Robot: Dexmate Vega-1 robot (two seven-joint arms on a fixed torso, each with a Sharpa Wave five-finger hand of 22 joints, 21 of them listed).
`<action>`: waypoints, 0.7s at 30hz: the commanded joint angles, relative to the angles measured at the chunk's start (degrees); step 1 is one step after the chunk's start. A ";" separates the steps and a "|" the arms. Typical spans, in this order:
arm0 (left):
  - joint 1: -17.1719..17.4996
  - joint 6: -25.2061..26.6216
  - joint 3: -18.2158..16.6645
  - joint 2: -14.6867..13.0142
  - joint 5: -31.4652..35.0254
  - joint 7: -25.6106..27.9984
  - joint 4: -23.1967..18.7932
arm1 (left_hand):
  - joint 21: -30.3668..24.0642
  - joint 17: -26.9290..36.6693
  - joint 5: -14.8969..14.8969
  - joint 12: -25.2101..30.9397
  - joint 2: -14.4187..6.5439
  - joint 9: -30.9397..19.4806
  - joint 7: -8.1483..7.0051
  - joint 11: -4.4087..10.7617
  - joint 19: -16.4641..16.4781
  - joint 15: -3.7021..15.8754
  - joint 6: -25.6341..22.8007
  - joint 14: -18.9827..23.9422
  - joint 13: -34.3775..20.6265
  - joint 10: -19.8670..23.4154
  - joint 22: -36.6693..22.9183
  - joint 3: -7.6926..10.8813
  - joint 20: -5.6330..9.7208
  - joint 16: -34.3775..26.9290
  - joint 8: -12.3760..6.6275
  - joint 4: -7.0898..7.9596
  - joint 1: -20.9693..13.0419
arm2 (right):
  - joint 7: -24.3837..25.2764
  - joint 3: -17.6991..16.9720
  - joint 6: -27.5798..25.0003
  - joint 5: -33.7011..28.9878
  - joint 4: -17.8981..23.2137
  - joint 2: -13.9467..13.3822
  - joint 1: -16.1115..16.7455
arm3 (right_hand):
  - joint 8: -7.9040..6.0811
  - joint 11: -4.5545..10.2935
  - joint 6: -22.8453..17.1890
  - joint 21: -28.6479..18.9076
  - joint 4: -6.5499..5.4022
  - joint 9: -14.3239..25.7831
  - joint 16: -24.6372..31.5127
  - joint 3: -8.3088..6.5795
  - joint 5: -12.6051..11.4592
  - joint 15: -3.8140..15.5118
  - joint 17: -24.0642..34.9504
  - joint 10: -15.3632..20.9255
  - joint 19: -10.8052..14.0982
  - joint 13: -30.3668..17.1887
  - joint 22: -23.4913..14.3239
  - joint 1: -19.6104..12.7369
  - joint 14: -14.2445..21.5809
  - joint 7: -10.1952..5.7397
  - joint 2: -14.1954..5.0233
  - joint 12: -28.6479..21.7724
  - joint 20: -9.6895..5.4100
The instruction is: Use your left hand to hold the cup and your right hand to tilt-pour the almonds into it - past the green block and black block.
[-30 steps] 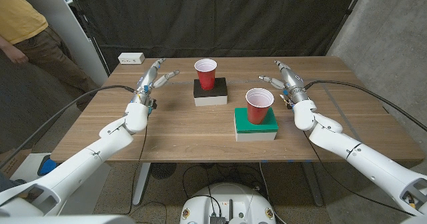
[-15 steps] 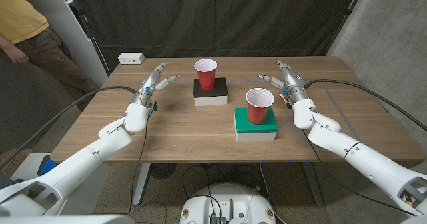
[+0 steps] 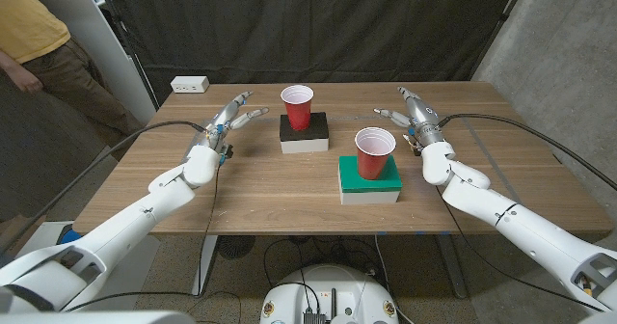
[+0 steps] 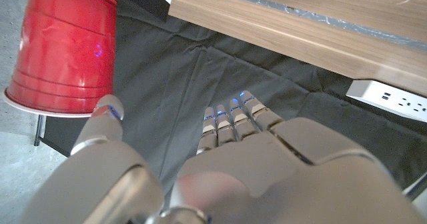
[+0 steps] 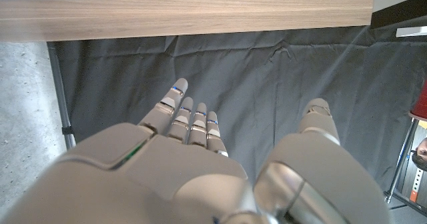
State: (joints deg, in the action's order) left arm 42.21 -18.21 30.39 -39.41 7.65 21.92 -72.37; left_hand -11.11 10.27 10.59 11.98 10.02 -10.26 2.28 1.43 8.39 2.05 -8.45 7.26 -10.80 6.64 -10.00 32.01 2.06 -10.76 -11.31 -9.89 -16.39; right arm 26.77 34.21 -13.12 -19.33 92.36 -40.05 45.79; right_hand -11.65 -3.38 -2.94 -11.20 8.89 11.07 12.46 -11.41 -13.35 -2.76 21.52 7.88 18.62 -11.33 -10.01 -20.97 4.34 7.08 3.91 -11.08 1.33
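Left hand [image 3: 234,117] spread, holding nothing, hovering just beside the cup on the black block [image 3: 298,106], not touching. Right hand [image 3: 413,115] also spread and empty, near the cup on the green block [image 3: 375,153], clear of it. Both cups upright on their blocks on the worktop [image 3: 260,184]. Almonds not discernible. Judgement: nothing grasped yet; hold, lift and pour all remain.

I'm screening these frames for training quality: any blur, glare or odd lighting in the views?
Head view: evenly lit and sharp, soft shadows beside the black block and green block. Left wrist view: the left hand is blurred up close, and the cup shows a small glare spot. Right wrist view: the right hand is soft; the curtain's folds are crisp.
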 commanded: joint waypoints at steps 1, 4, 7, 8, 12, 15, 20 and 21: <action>-3.33 -2.65 3.25 1.20 1.28 -3.75 3.25 | -0.09 0.12 0.07 -0.21 0.00 -0.21 -0.04 -0.04 0.00 1.56 -0.15 0.15 -0.20 0.07 -0.15 -0.26 3.17 -0.01 0.08 -0.16 -0.58 | -0.30 0.22 -0.97 0.38 -0.01 -0.05 -0.37 | -0.43 0.12 -0.34 -0.19 -0.39 0.24 0.38 -0.04 -0.34 -0.06 0.15 0.59 0.51 -0.14 -0.13 0.08 0.36 0.82 0.44 -0.41 0.12; -3.78 -2.43 3.78 1.37 1.52 -4.53 3.31 | -0.03 0.12 0.07 -0.31 0.01 -0.21 -0.06 -0.10 -0.17 1.42 0.14 -0.09 -0.20 -0.18 -0.15 -0.34 3.19 0.06 0.19 -0.17 -0.63 | 0.06 0.24 -0.98 0.30 -0.06 -0.05 -0.30 | -0.45 0.07 -0.39 -0.20 -0.42 0.24 0.40 -0.04 -0.36 -0.03 0.15 0.60 0.52 -0.14 -0.13 0.10 0.39 0.81 0.43 -0.41 0.16; -4.44 -2.99 4.44 1.58 1.68 -5.56 3.87 | 0.06 0.13 0.08 -0.41 -0.02 -0.22 -0.03 -0.16 -0.41 1.37 0.36 -0.51 -0.21 -0.46 -0.15 -0.40 3.27 0.21 0.26 -0.18 -0.73 | 0.21 0.17 -1.12 0.43 -0.02 -0.04 -0.20 | -0.46 -0.02 -0.42 -0.13 -0.46 0.25 0.40 -0.03 -0.41 -0.03 0.16 0.52 0.34 -0.14 -0.14 0.11 0.37 0.83 0.40 -0.38 0.26; -4.65 -3.38 4.65 1.69 1.64 -5.92 4.18 | 0.08 0.13 0.08 -0.44 -0.03 -0.22 -0.02 -0.07 -0.48 1.37 0.41 -0.56 -0.21 -0.52 -0.15 -0.42 3.31 0.22 0.27 -0.18 -0.75 | 0.35 0.15 -1.14 0.44 -0.02 -0.03 -0.14 | -0.46 0.02 -0.43 -0.13 -0.47 0.25 0.39 -0.03 -0.42 -0.05 0.16 0.52 0.34 -0.14 -0.14 0.12 0.34 0.80 0.39 -0.38 0.27; -5.08 -3.68 5.21 1.79 1.58 -7.23 4.21 | 0.16 0.13 0.08 -0.54 -0.07 -0.22 0.02 -0.01 -0.74 1.31 0.70 -0.85 -0.21 -0.83 -0.16 -0.49 3.38 0.28 0.36 -0.19 -0.86 | 0.63 0.07 -1.33 0.56 0.14 -0.06 0.14 | -0.46 -0.06 -0.44 -0.13 -0.54 0.24 0.42 -0.03 -0.50 -0.13 0.17 0.53 0.29 -0.15 -0.15 0.13 0.36 0.76 0.34 -0.38 0.30; -5.47 -4.93 5.51 1.88 0.77 -8.81 4.76 | 0.21 0.13 0.06 -0.57 -0.01 -0.22 -0.01 -0.27 -0.92 1.26 0.94 -0.91 -0.22 -0.93 -0.16 -0.60 3.29 0.28 0.44 -0.16 -0.82 | 0.74 0.05 -1.51 0.66 0.29 -0.07 0.36 | -0.48 -0.06 -0.51 -0.11 -0.58 0.24 0.45 -0.02 -0.55 -0.07 0.18 0.60 0.21 -0.15 -0.15 0.15 0.39 0.77 0.31 -0.41 0.31; -5.50 -6.61 5.65 1.93 0.64 -9.38 4.96 | 0.27 0.14 -0.02 -0.65 0.16 -0.22 0.21 -0.47 -1.19 1.10 1.36 -1.13 -0.22 -1.23 -0.16 -0.92 3.17 0.29 0.57 -0.09 -0.61 | 0.88 0.07 -1.84 0.68 0.67 -0.22 0.80 | -0.52 -0.13 -0.64 -0.12 -0.65 0.24 0.48 -0.01 -0.62 -0.10 0.19 0.73 0.20 -0.16 -0.16 0.19 0.42 0.79 0.26 -0.46 0.35; -5.58 -7.05 5.69 1.99 0.45 -9.69 5.17 | 0.27 0.15 -0.03 -0.68 0.19 -0.22 0.23 -0.47 -1.22 1.11 1.40 -1.14 -0.22 -1.33 -0.16 -0.98 3.15 0.28 0.57 -0.08 -0.58 | 0.85 0.07 -1.96 0.70 0.75 -0.25 0.87 | -0.52 -0.14 -0.65 -0.13 -0.67 0.24 0.50 0.00 -0.64 -0.14 0.20 0.73 0.21 -0.16 -0.16 0.20 0.46 0.77 0.25 -0.46 0.36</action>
State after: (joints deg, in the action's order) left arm 37.66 -22.40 34.99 -37.83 8.74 14.93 -68.34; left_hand -11.11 10.26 10.59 11.42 10.24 -10.26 2.55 1.01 7.35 2.36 -7.14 6.32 -10.79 5.62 -9.99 31.36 2.07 -10.76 -10.87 -10.04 -16.62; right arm 27.19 34.35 -14.37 -18.85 92.45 -40.11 45.95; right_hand -11.93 -3.69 -3.05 -11.20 8.46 11.06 12.80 -11.38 -13.57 -2.75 21.53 8.18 18.62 -11.32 -10.00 -20.98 4.34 6.97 3.91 -11.08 1.33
